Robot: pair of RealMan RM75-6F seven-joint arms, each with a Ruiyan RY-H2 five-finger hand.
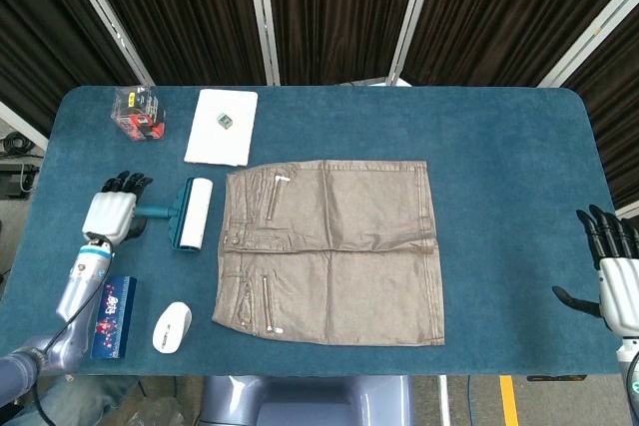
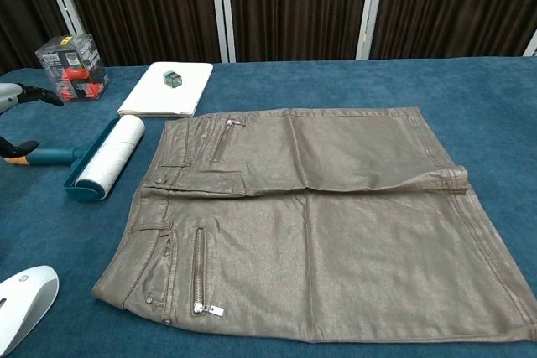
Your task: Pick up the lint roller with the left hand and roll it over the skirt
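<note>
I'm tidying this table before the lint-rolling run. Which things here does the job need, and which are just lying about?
Needed for the job:
- lint roller
- skirt
- left robot hand, over the roller's handle

Just lying about:
- white folded cloth with a small green item on it
- clear box
- blue box
- white mouse
- right robot hand, idle at the table edge

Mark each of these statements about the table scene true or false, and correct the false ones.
1. The lint roller lies on the table beside the skirt. True.
2. The left hand is above the roller's handle. True.
3. The right hand rests on the skirt. False: it is at the table's far right edge, apart from the skirt.
4. The white mouse sits on the skirt. False: it lies on the table near the front edge.
</note>
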